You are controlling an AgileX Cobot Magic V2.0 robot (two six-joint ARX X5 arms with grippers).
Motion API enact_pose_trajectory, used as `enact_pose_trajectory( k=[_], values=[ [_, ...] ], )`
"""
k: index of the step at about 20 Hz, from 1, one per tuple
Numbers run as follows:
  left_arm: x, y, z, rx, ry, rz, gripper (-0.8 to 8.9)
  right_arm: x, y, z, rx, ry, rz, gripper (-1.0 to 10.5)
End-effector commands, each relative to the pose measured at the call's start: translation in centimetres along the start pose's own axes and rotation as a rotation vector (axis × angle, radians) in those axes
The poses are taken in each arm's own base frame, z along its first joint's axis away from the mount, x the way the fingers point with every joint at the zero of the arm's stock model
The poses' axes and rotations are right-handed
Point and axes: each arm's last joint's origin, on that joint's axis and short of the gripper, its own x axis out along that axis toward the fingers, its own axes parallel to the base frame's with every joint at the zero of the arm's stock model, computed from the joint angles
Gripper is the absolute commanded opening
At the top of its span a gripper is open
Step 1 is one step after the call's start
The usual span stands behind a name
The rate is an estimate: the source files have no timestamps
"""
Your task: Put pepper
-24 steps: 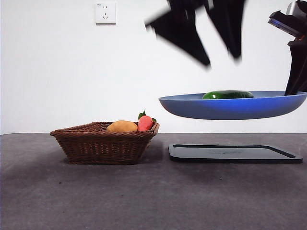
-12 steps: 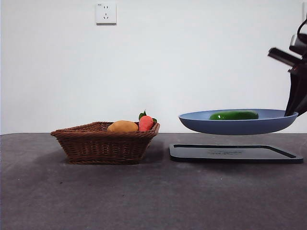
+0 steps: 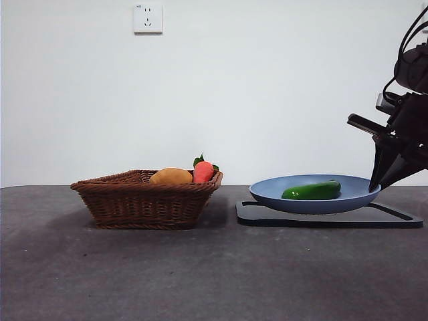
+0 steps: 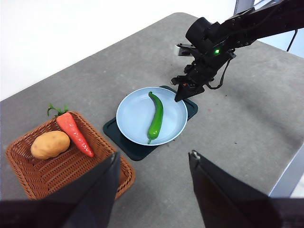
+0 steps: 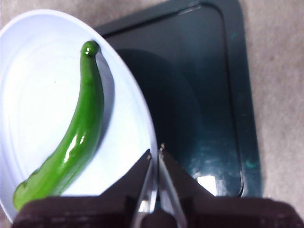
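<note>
Lowered since earlier: blue plate (image 3: 267, 190) with pepper (image 3: 311, 191), now just above black tray (image 3: 394, 219).
Right gripper (image 5: 155, 153) clenched on plate rim at 3 o'clock; left gripper (image 4: 152, 164) released, aloft.

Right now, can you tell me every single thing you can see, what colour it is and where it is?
pepper: one, glossy green, lying in the plate
plate: one, light blue, held just above the tray
tray: one, dark, flat on the table under the plate
basket: one, brown wicker, on the table beside the tray
potato: one, yellow-tan, in the basket
carrot: one, orange-red with green leaves, in the basket next to the potato
table: one, grey
wall socket: one, white, on the wall
right gripper: black, shut on the plate's rim
left gripper: black, open, up above the table
</note>
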Motion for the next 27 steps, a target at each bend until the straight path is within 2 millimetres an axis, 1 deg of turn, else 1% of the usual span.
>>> enact_pose_trajectory(
  k=[1,4,7,8,11,14,16,17,19,21,22,23,24,27],
  values=[
    [-0.1,-0.1,0.4,0.001,-0.016,-0.01,2.6,0.8,-0.5,0.6,0.018,-0.004,0.002,0.0],
    [-0.1,-0.1,0.3,0.002,-0.011,-0.009,2.6,1.5,-0.9,0.4,0.027,0.014,-0.007,0.0],
    [-0.1,-0.1,0.3,0.003,-0.003,-0.009,2.6,1.5,-0.9,0.5,0.022,0.004,-0.004,0.0],
    [-0.1,-0.1,0.3,0.004,-0.002,-0.009,2.6,1.5,-0.9,0.5,0.022,0.004,-0.004,0.2],
    [-0.1,-0.1,0.1,0.007,0.013,-0.008,2.6,1.5,-0.9,0.5,0.023,0.008,-0.005,1.7],
    [-0.1,-0.1,0.0,0.011,0.029,-0.007,2.6,1.0,-0.7,0.4,0.025,0.01,-0.006,2.0],
    [-0.1,-0.1,-0.1,0.013,0.034,-0.006,2.59,-0.8,-0.2,0.4,0.007,-0.001,-0.006,2.0],
    [-0.1,-0.1,-0.1,0.013,0.036,-0.006,2.59,-2.1,0.3,0.2,-0.014,-0.005,-0.005,2.0],
    [-0.1,-0.1,-0.1,0.018,0.039,0.006,2.59,-5.4,1.6,-0.4,-0.056,-0.017,-0.001,2.0],
    [-0.1,0.0,-0.2,0.026,0.04,0.015,2.59,-9.2,3.0,-1.5,-0.107,-0.035,0.008,2.0],
    [-0.1,-0.1,-0.2,0.026,0.041,0.013,2.59,-11.3,4.1,-2.5,-0.144,-0.043,0.015,2.0],
    [-0.1,-0.1,-0.2,0.026,0.042,0.013,2.59,-13.1,4.9,-3.4,-0.171,-0.049,0.022,2.0],
    [-0.1,-0.1,-0.2,0.027,0.045,0.013,2.59,-15.2,6.0,-4.7,-0.204,-0.058,0.036,2.0],
    [-0.1,0.0,-0.3,0.028,0.05,0.013,2.58,-20.3,8.3,-8.8,-0.282,-0.089,0.07,1.9]
  ],
)
